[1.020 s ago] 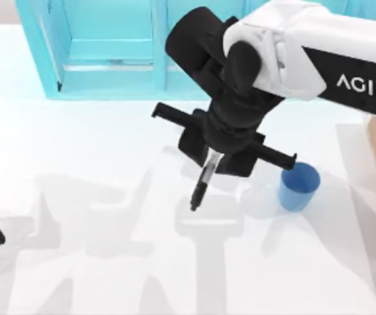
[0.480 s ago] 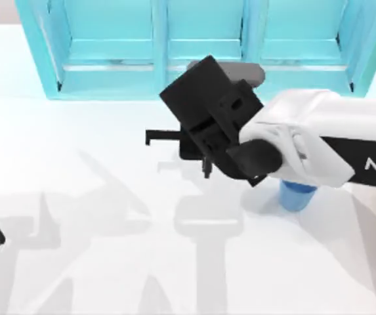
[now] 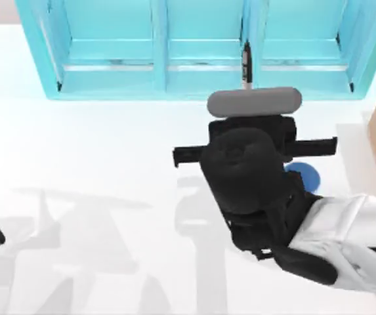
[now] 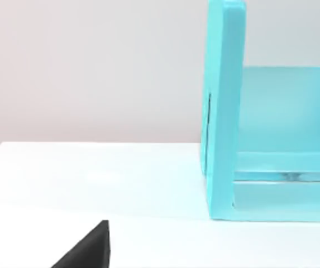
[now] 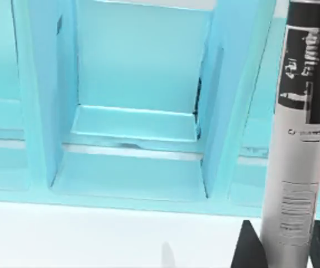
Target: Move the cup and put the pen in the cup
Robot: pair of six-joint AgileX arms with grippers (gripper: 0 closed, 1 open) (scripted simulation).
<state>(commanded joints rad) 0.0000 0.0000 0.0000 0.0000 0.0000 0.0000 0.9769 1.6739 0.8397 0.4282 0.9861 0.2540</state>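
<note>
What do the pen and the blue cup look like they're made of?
The pen, held in the right gripper, looks like smooth plastic: glossy black cap and a grey-white printed label. The cup seems plain matte blue plastic, though mostly hidden under the arm.

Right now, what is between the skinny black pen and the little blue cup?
In the top view, the right gripper and its black wrist lie between the slim black marker pen, which it holds, and the small blue plastic cup.
</note>
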